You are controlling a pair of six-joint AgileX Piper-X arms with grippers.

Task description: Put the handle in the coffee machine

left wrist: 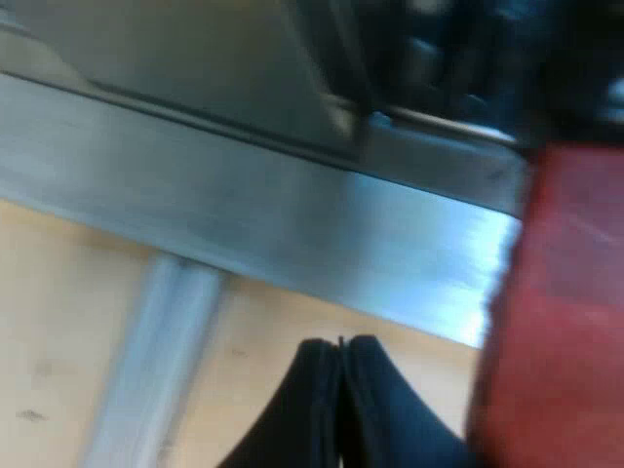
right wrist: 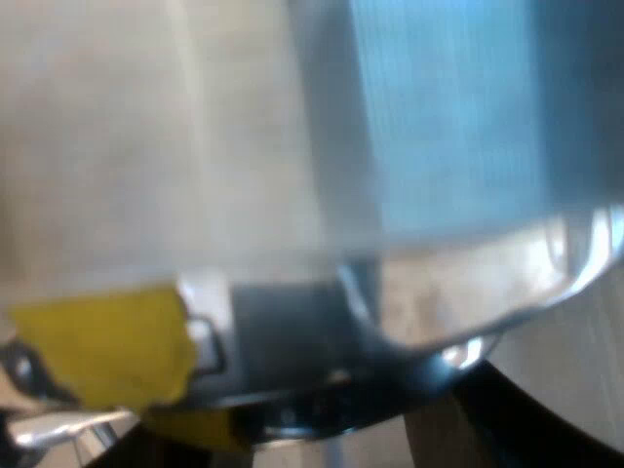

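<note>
The left gripper (left wrist: 339, 414) hangs clenched on nothing over the counter (left wrist: 58, 322), the red handle end (left wrist: 556, 312) just beside it, at the front of the espresso machine (left wrist: 244, 210). Best swing that handle sideways gently, I'd say, until it locks.

Bare wooden table (left wrist: 58, 322) free under left claw (left wrist: 339, 343), machine's steel base (left wrist: 292, 214) blocking ahead, red handle end (left wrist: 556, 312) close beside
</note>
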